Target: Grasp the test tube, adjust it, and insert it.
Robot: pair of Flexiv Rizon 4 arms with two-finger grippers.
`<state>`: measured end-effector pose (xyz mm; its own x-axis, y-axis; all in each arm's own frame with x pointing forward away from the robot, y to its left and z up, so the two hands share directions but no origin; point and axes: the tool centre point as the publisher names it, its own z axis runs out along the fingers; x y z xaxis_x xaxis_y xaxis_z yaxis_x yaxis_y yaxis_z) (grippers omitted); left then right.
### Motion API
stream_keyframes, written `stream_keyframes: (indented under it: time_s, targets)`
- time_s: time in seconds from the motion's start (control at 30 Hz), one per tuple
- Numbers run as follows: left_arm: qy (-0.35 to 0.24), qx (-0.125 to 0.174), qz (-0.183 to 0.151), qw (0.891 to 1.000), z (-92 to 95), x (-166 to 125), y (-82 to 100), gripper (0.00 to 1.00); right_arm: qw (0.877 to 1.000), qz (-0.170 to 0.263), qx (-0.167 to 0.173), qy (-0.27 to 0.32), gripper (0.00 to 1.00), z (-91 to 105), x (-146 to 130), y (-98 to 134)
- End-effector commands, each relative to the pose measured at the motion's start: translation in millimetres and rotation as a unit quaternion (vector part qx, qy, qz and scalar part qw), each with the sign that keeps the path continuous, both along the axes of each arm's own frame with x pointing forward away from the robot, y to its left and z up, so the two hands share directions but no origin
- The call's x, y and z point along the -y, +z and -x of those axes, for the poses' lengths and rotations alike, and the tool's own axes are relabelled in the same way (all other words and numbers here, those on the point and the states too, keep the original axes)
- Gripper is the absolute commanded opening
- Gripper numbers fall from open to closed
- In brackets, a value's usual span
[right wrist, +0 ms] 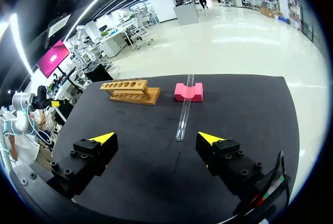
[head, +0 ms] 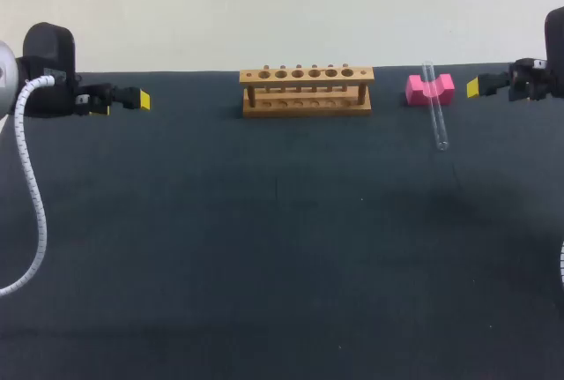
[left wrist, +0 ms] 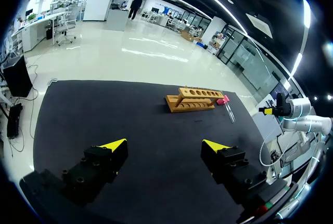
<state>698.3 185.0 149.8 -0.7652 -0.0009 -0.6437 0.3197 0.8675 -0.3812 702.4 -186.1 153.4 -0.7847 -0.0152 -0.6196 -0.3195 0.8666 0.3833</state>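
On my table the rack stands at the far middle. To its right, a little apart, sits the block, and the tube lies across it, one end poking out behind the block, the other reaching well out before it toward me. My left gripper is at the far left, well apart from the rack; my right gripper is at the far right, near the block.

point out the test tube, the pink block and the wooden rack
test tube (head: 438, 120), head view, mid-length of the glass
pink block (head: 416, 90), head view, its left half
wooden rack (head: 307, 109), head view, its base board
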Motion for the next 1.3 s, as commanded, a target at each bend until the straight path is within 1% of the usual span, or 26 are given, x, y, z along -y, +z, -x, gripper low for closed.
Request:
stream_keyframes:
  time_s: [0.03, 0.67, 0.7, 0.77, 0.9, 1.03, 1.1, 1.17, 1.23, 1.3]
  targets:
    - [0.0, -0.002, -0.002, 1.0, -1.1, 1, 1.0, 1.0, 1.0, 0.0, 0.0, 0.0, 1.0, -0.2, 0, 0]
    - [0.0, -0.002, -0.002, 1.0, -1.1, 1, 1.0, 1.0, 1.0, 0.0, 0.0, 0.0, 1.0, -0.2, 0, 0]
    - [-0.006, 0.005, -0.001, 1.0, -1.5, 0, 1.0, 1.0, 1.0, 0.0, 0.0, 0.0, 1.0, -0.2, 0, 0]
    - [-0.011, 0.007, 0.003, 1.0, 0.2, -1, 2.4, 1.0, 1.0, 0.0, 0.0, 0.0, 1.0, -0.2, 0, 0]
    - [-0.038, 0.021, 0.009, 0.999, 2.0, -7, 1.9, 1.0, 1.0, 0.0, 0.0, 0.0, 1.0, -0.2, 0, 0]
    - [-0.09, 0.05, 0.016, 0.995, 3.1, -6, -0.2, 1.0, 1.0, 0.0, 0.0, 0.0, 1.0, -0.2, 0, 0]
    - [-0.122, 0.06, 0.023, 0.99, 2.2, -5, -2.7, 1.0, 1.0, 0.0, 0.0, 0.0, 1.0, -0.2, 0, 0]
    - [-0.159, 0.077, 0.023, 0.984, 0.0, -4, -6.0, 1.0, 1.0, 0.0, 0.0, 0.0, 1.0, -0.2, 0, 0]
    - [-0.184, 0.09, 0.021, 0.979, -2.9, -2, -8.6, 1.0, 1.0, 0.0, 0.0, 0.0, 1.0, -0.2, 0, 0]
    - [-0.21, 0.1, 0.029, 0.972, -6.6, -1, -9.6, 1.0, 1.0, 0.0, 0.0, 0.0, 1.0, -0.2, 0, 0]
